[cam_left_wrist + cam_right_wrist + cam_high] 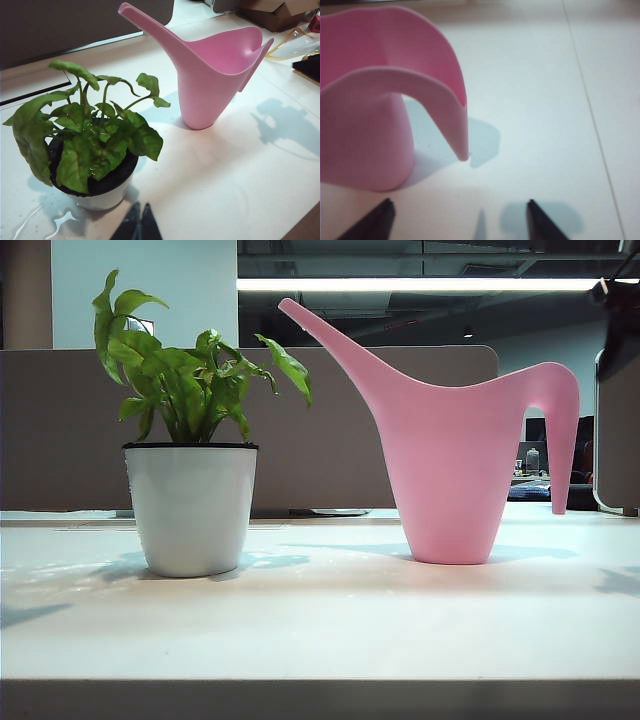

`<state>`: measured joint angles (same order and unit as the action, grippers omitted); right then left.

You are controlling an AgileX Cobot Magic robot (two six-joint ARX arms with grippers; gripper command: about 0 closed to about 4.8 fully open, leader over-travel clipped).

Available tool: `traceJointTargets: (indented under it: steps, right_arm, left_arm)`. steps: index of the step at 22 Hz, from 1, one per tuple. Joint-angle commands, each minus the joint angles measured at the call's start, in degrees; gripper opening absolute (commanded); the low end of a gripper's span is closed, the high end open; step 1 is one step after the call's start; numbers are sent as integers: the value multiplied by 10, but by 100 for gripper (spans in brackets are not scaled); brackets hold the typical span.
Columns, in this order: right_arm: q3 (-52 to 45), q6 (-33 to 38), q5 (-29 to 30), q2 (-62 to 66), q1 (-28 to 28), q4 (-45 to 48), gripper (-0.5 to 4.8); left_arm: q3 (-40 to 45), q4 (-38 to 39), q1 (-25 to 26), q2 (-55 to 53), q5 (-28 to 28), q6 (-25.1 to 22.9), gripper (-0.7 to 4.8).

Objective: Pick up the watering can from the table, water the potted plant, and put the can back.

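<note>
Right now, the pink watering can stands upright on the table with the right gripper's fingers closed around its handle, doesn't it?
Not quite. The watering can does stand upright on the table, but the right gripper is open and holds nothing: in the right wrist view its fingers are spread wide, short of the handle, which hangs free above the table.

Bare tabletop (330, 630) separates the potted plant (190, 440) from the watering can (450, 470); its spout overhangs that gap.

The right gripper (457, 220), fingers (375, 222) spread, faces the handle unobstructed; the left gripper (137, 225) hangs beside the plant.

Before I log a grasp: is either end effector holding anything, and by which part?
Nothing is held. The can stands free on the table; the right end effector is open near its handle, the left shut, empty.
</note>
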<state>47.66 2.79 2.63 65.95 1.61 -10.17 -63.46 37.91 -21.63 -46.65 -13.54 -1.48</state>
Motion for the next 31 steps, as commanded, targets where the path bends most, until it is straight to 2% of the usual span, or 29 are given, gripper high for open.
traceJointTargets:
  steps: [1,7,12,27,31]
  right_arm:
    - [3,0,7,35,-1,60,369]
    - [3,-1,13,93,0,107,369]
    - [3,-1,52,168,-1,205,369]
    - [2,-1,52,269,-1,395,367]
    - [2,-1,52,275,-1,420,312]
  left_arm:
    - [-2,-9,0,1,-2,0,-4]
    - [-2,-11,0,0,-2,0,-4]
    - [-2,-12,0,0,-2,0,-4]
    - [-2,-12,0,0,9,-3,-4]
    - [-2,-12,0,0,9,-3,-4]
